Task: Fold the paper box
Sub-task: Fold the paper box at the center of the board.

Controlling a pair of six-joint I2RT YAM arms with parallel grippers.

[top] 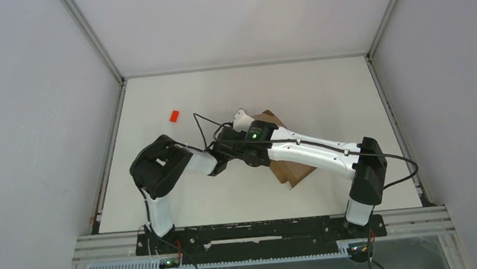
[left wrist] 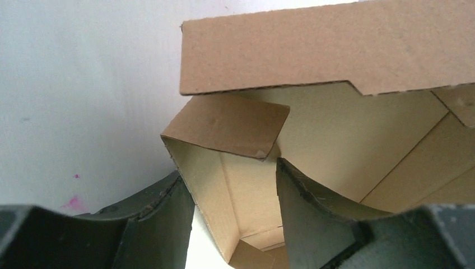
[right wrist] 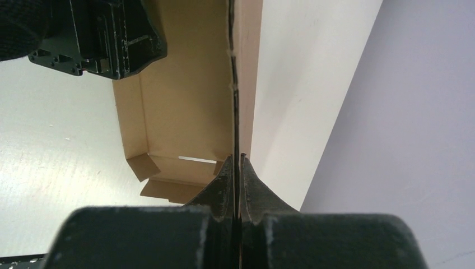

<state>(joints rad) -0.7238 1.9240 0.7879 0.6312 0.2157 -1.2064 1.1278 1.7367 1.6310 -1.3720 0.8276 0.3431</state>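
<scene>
Desk (top: 322, 89): white top with pale walls on three sides. Both arms are bolted at the near edge.

Right arm (top: 318, 154): reaches from its base at the near right, leftward and away, to the middle of the desk.

Left arm (top: 161, 169): elbow is raised at the near left, forearm running right to meet the other arm's wrist.

Paper box (top: 293, 172): plain brown cardboard near the middle of the desk, slightly right of centre, mostly hidden under the two crossing wrists. One corner shows beyond them on the far side and more shows on the near side. It is partly formed. The wrist views show raised side walls, a small corner flap bent inward and a broad panel hanging over the interior.

Right end effector (right wrist: 237, 159): clenched on a thin panel of the box, seen edge-on and standing upright between the two pads, with the open tray to its left.

Left end effector (left wrist: 229, 170): released, fingers well apart and straddling a side wall at a corner of the box, one finger inside and one outside. I cannot tell whether either finger touches the wall.

Red block (top: 174, 116): tiny, alone on the desk to the far left, well apart from the box.
</scene>
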